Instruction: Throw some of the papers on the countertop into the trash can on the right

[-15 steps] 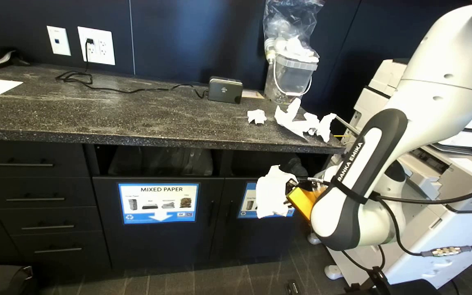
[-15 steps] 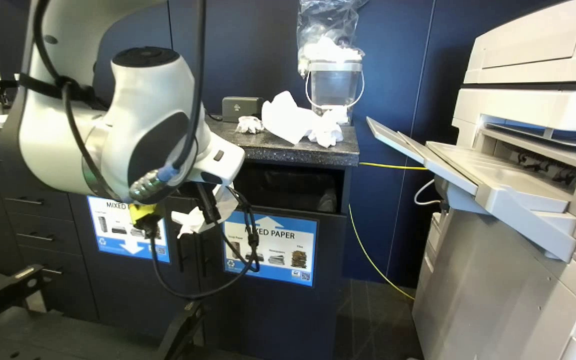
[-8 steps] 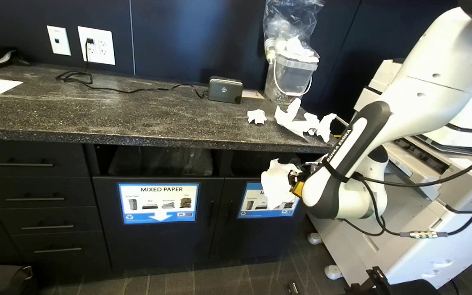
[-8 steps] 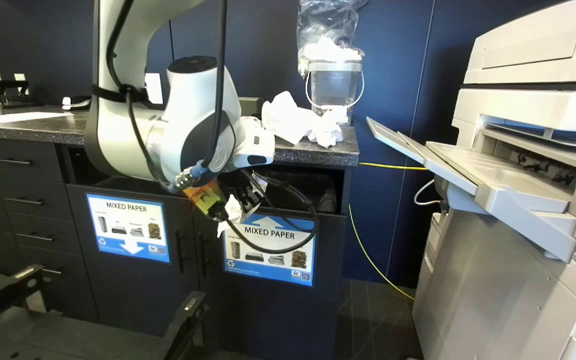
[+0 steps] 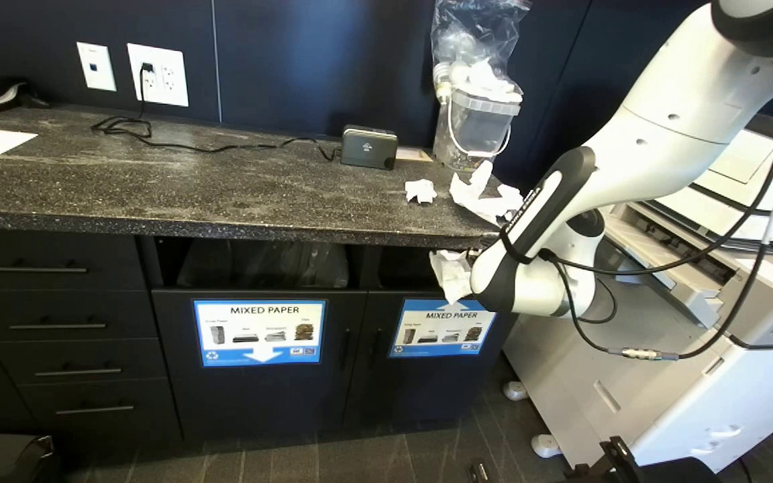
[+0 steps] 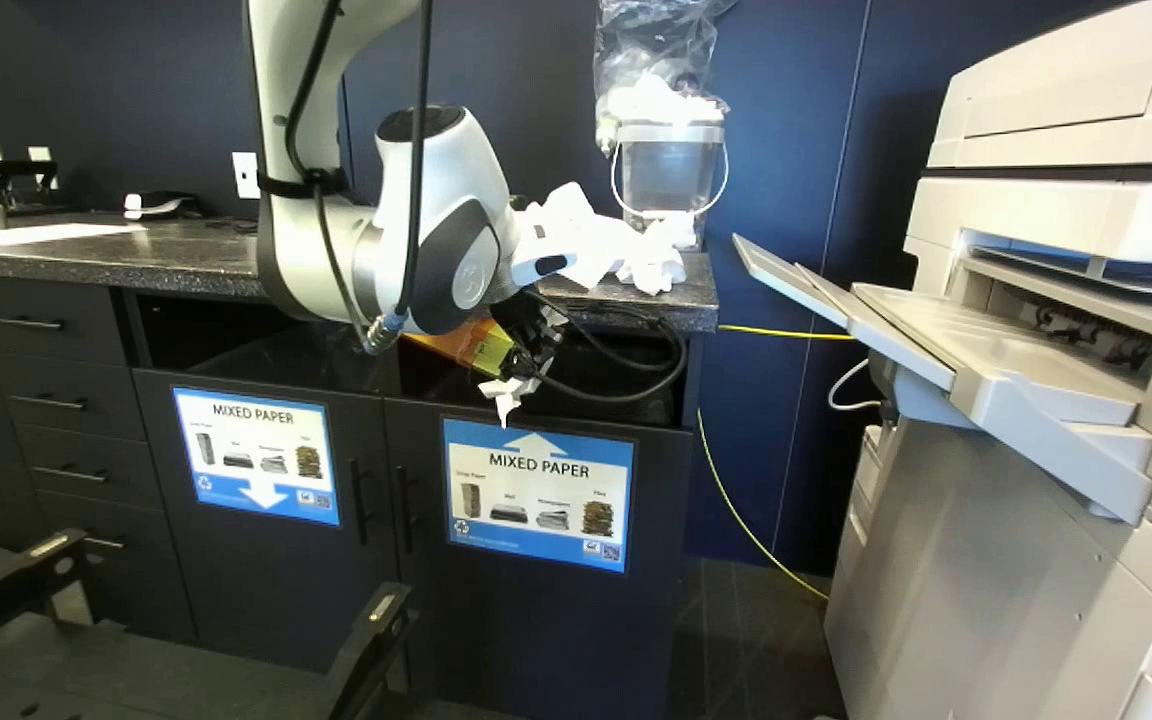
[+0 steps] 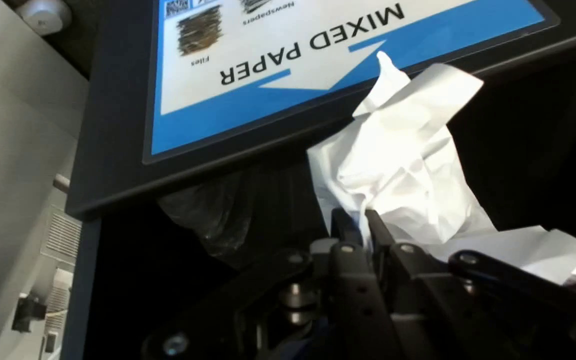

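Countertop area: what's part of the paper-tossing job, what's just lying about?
Job:
- gripper
- paper wad in its grip
- loose papers
- countertop
- right-hand trash can

Just there:
- dark box
- clear bucket
- plastic bag
- printer

We see white papers [image 5: 421, 191] on the dark grey, speckled bench [image 5: 225, 181]; below the bench, the trash can [image 6: 536, 635] is black with a blue-and-white sign [image 6: 540, 495].

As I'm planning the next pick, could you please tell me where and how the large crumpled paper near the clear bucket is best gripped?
I'd likely pinch its raised peak, coming from above, because there the large crumpled paper sticks up from the countertop, with the clear bucket behind.
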`<act>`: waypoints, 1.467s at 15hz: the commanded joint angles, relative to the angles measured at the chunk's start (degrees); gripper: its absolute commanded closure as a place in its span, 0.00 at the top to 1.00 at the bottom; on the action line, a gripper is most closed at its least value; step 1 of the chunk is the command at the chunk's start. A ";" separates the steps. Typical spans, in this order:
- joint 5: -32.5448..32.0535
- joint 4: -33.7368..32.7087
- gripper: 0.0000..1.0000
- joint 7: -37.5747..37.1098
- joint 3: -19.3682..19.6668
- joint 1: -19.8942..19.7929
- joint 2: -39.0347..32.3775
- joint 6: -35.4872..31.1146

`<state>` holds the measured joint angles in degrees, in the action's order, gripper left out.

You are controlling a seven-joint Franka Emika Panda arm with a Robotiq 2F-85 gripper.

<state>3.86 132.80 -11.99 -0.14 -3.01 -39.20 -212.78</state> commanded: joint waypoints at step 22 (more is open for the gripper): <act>13.98 -46.90 0.09 17.54 6.94 10.42 -39.87 -13.76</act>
<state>17.77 92.98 3.60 6.35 8.20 -75.62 -227.49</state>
